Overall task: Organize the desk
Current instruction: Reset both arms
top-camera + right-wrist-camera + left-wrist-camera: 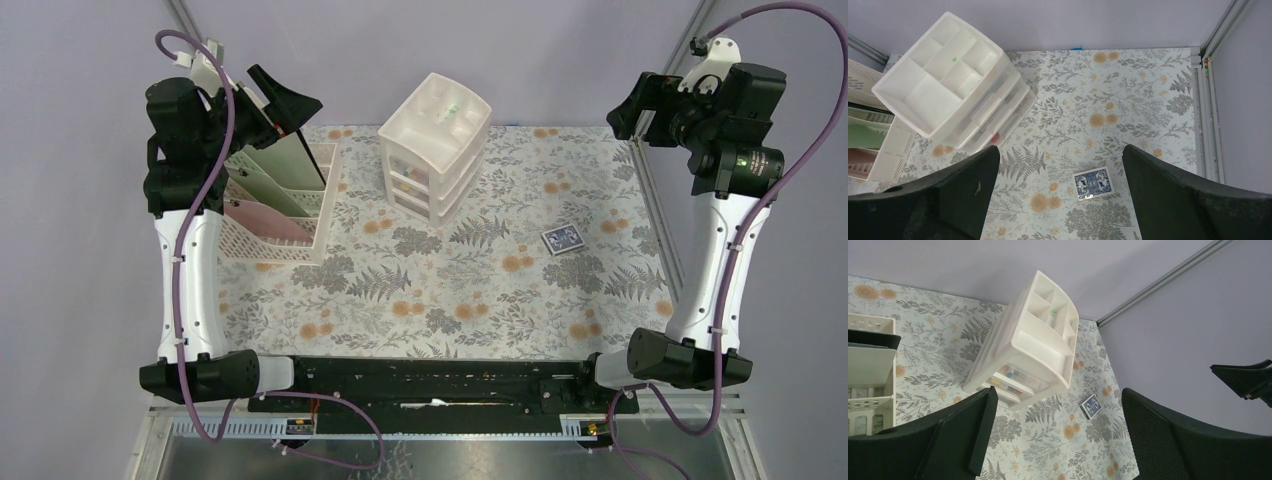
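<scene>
The desk [470,295] is a tabletop under a pale cloth printed with grey ferns and orange flowers. On its right half lies a small blue-patterned card deck [563,239]. Both arms are raised high. My left gripper [285,110] hangs open above the file rack, nothing between its fingers [963,435]. My right gripper [628,112] is open over the far right corner. In the right wrist view the card deck [1093,183] lies far below, between the spread fingers [1188,200]. The left wrist view shows the card deck [1091,406] lying past the drawer unit.
A white plastic drawer unit [435,145] with an open compartment top stands at the back middle. A cream lattice file rack [275,205] holding green and pink folders stands at the left. Metal rails [1208,115] frame the cloth; grey walls close the back and sides.
</scene>
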You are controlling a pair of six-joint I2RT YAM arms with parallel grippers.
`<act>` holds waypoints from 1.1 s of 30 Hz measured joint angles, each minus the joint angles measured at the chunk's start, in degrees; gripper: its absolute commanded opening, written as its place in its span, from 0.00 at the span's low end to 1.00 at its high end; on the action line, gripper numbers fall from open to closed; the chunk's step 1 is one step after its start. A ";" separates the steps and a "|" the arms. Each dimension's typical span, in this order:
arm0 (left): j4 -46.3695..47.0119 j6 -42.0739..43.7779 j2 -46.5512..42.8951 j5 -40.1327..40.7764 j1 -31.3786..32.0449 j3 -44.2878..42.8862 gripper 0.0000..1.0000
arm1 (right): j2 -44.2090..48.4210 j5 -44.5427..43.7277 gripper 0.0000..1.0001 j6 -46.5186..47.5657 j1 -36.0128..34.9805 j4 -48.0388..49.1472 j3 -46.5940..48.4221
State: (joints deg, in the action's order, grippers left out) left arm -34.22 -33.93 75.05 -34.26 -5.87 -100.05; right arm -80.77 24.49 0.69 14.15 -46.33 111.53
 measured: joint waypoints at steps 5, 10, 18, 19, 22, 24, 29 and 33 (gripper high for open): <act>0.00 -0.39 0.04 -0.74 0.02 0.00 0.99 | 0.04 -0.04 1.00 -2.56 0.00 0.94 -1.18; 0.00 -0.48 0.09 -1.38 0.00 0.02 0.99 | 0.04 -0.07 1.00 -4.07 0.00 1.20 -1.57; 0.07 -0.63 0.52 -2.05 0.02 0.09 0.99 | 0.04 -0.57 1.00 -5.73 0.00 3.23 -2.93; 0.07 -0.63 0.57 -2.08 0.00 0.15 0.99 | 0.04 -0.74 1.00 -5.90 0.00 3.37 -3.10; 0.07 -0.70 0.57 -2.36 0.00 0.35 0.99 | 0.07 -0.92 1.00 -6.58 0.00 3.85 -4.15; 0.09 -0.85 0.57 -2.54 0.02 0.35 0.99 | 0.09 -1.01 1.00 -6.78 0.00 4.44 -5.07; 0.09 -1.05 0.57 -2.71 0.02 0.35 0.99 | 0.26 -1.07 1.00 -7.45 0.00 5.84 -7.74; 0.22 -1.09 0.57 -2.86 0.00 0.46 0.99 | 0.39 -1.07 1.00 -8.04 0.00 6.54 -8.72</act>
State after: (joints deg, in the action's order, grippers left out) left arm -34.00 -35.03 75.61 -37.12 -5.87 -99.59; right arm -80.38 23.42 -7.35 14.15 -39.79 102.80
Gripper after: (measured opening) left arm 0.988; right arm 0.994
